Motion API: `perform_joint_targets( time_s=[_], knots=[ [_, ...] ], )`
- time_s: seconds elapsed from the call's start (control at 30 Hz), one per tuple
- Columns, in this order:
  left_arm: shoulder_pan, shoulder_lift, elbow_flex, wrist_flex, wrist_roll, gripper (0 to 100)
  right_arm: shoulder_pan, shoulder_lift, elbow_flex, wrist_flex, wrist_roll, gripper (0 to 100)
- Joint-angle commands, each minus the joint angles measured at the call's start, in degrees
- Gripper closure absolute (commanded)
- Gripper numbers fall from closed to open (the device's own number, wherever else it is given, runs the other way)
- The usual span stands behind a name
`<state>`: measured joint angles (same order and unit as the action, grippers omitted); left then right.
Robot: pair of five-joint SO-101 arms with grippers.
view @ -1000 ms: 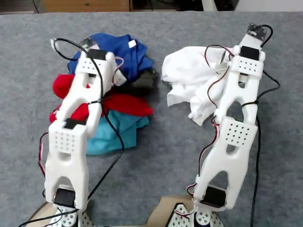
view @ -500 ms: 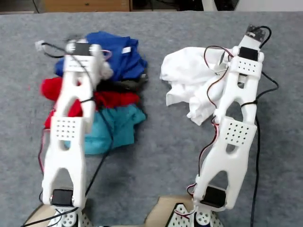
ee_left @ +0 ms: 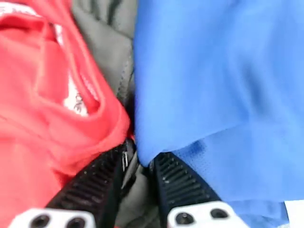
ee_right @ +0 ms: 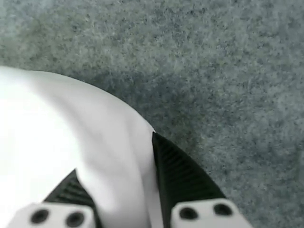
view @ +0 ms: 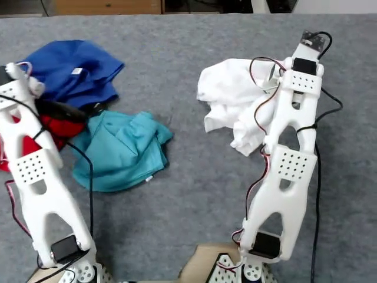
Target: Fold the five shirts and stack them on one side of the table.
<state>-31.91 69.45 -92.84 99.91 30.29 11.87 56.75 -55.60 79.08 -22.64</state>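
Five shirts lie crumpled on the desk, none of them folded, and two white plastic arms stand over them.

Four shirts bunch together on the left side. The blue shirt is farthest back, a smooth, fine-meshed knit. The dark shirt shows as a thin band just in front of it, and the red shirt lies against that band, partly under the left arm. The teal shirt is spread in soft folds at the near side of the bunch.

The one white shirt sits apart on the right, a rumpled heap beside the right arm.

The left gripper has its ribbed black fingers closed on cloth where red, dark and blue meet (grey-looking dark cloth shows in the gap). The right gripper is low over the desk, its fingers closed on a fold of the white shirt, which drapes over one finger.

The desk cover is grey and felt-like. Red and black wires loop along both arms, and each arm carries a perforated panel.
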Motion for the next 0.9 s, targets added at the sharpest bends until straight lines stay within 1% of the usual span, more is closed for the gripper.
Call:
perform_joint_targets(
  time_s=[0.0, 0.07, 0.2, 0.3, 0.37, 0.47, 0.57, 0.6, 0.7, 0.8, 0.87],
  knots=[
    [-0.70, -3.56, -2.64, 0.97, -0.44, 98, -0.75, -0.48, -2.95, -0.79, -0.26, 94.0],
    [0.18, -6.11, -2.64, 1.05, -0.44, 94, -0.75, -0.48, -2.86, -0.79, -0.26, 94.0],
    [0.09, -15.08, -0.88, 1.14, -0.09, 77, -0.75, -0.48, -2.86, -0.70, -0.26, 94.0],
    [1.32, -23.16, 9.05, 1.14, -0.09, 75, -0.84, -0.48, -2.86, -0.62, -0.26, 94.0],
    [3.96, -30.29, 18.46, 1.14, -0.53, 75, -0.84, -0.48, -2.86, -0.62, -0.26, 94.0],
    [11.87, -43.74, 34.81, 1.05, -6.24, 70, -1.45, -0.48, -2.68, -0.62, -0.26, 94.0],
    [19.25, -54.90, 47.12, 0.44, -4.57, 70, -1.63, -0.48, -2.59, -0.53, -0.18, 94.0],
    [21.45, -56.92, 50.99, -0.97, -4.22, 70, -1.54, -0.48, -2.51, -0.53, -0.18, 94.0],
    [25.93, -57.89, 60.84, -6.51, -2.11, 70, -1.45, -0.48, -2.51, -0.53, -0.18, 94.0],
    [29.89, -54.81, 69.71, -13.01, -1.67, 70, -1.36, -0.48, -2.59, -0.53, -0.18, 94.0],
    [32.26, -51.82, 73.05, -15.30, -1.58, 70, -1.27, -0.48, -2.59, -0.53, -0.18, 94.0]
  ],
)
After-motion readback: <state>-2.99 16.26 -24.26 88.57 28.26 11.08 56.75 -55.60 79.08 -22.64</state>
